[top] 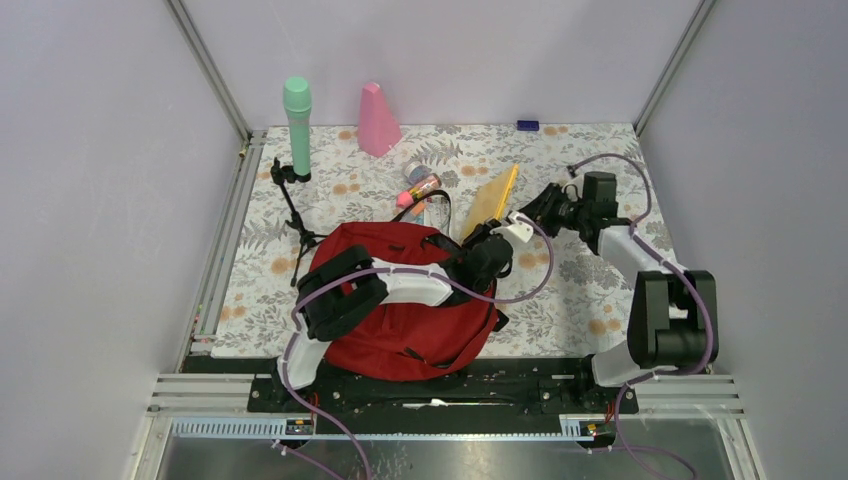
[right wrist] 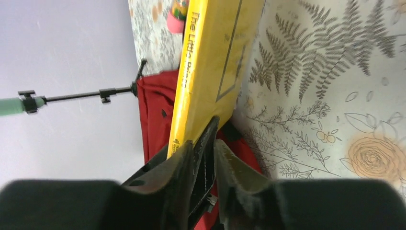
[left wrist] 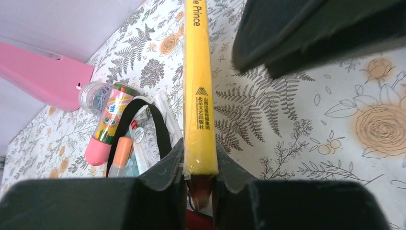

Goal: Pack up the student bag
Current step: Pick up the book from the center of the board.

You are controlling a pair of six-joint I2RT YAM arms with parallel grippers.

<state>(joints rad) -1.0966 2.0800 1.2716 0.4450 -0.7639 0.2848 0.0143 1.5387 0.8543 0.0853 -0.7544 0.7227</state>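
Yellow paperback book (left wrist: 200,96), stood on edge above the floral table (top: 590,290), just beyond the top of the student bag (top: 415,345), which lay red and slumped near the front edge under the left arm. Left tool (left wrist: 201,178) was pinched tight on the book's spine end; right tool (right wrist: 210,155) was narrowly parted beside it, hold uncertain. Step judged: loading the book. Next called for: right tool clear, book slid edge-first into the bag's mouth.

Pale walls (top: 450,50); floral tablecloth (top: 590,295)
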